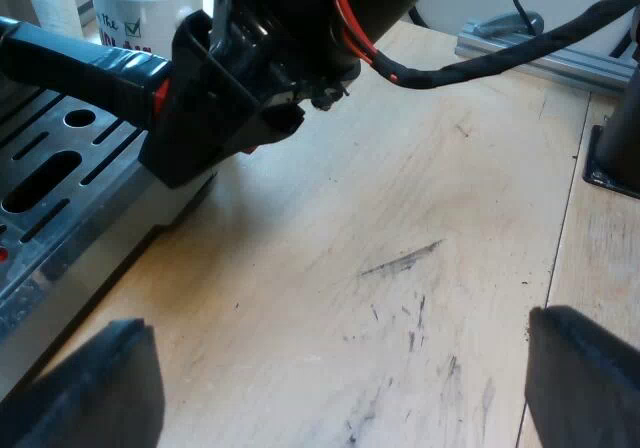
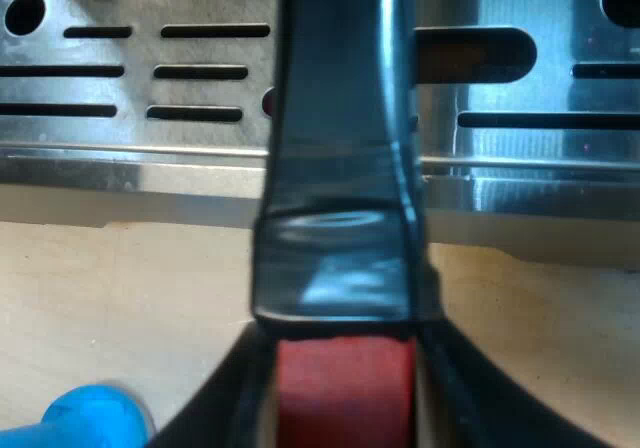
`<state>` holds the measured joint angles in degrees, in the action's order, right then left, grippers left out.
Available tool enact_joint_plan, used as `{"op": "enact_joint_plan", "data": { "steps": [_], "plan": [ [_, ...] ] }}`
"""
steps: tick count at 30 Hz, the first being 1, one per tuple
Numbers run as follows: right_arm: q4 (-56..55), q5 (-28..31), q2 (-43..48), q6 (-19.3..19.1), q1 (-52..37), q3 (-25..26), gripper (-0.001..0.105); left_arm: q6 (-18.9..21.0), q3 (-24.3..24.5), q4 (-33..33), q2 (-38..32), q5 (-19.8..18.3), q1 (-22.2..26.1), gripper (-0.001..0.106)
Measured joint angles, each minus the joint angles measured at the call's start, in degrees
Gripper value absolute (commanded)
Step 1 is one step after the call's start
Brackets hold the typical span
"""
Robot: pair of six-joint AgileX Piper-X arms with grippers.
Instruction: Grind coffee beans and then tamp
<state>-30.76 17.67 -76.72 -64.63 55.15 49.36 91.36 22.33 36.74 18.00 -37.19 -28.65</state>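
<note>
The holder's dark handle (image 2: 340, 168) runs out over the espresso machine's slotted metal drip tray (image 2: 150, 68), and its red end (image 2: 345, 388) sits between my right gripper's fingers (image 2: 235, 398). My right gripper (image 2: 345, 413) is shut on that handle. From the left wrist view the same right gripper (image 1: 215, 108) grips the handle (image 1: 80, 63) at the drip tray's (image 1: 60, 183) edge. My left gripper (image 1: 335, 398) hangs open over the bare wooden table (image 1: 400, 218) with nothing between its fingers. A blue tamper (image 2: 85, 418) lies on the wood close to the right gripper.
A white mug (image 1: 145, 3) with printed letters stands beyond the handle, by the machine. A black base (image 1: 615, 158) and an aluminium rail (image 1: 540, 53) stand at the table's far side. Scuff marks (image 1: 400, 261) cross the wood.
</note>
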Motion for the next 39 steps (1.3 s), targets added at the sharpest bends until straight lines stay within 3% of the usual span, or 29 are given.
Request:
{"op": "enact_joint_plan", "data": {
  "steps": [2, 5, 39],
  "plan": [
    [-0.35, 0.35, 0.00, 0.23, 0.00, -0.10, 0.009, 0.00, 0.00, 0.00, 0.00, 0.00, 0.00, 0.075],
    [-0.72, 0.65, 0.00, 0.20, -0.16, -0.12, 0.000, 0.00, 0.00, 0.00, 0.00, 0.00, 0.00, 0.075],
    [-0.29, 2.39, 0.00, -0.01, -0.16, -0.30, 0.000, 0.00, 0.00, 0.00, 0.00, 0.00, 0.00, 0.075]
  ]
}}
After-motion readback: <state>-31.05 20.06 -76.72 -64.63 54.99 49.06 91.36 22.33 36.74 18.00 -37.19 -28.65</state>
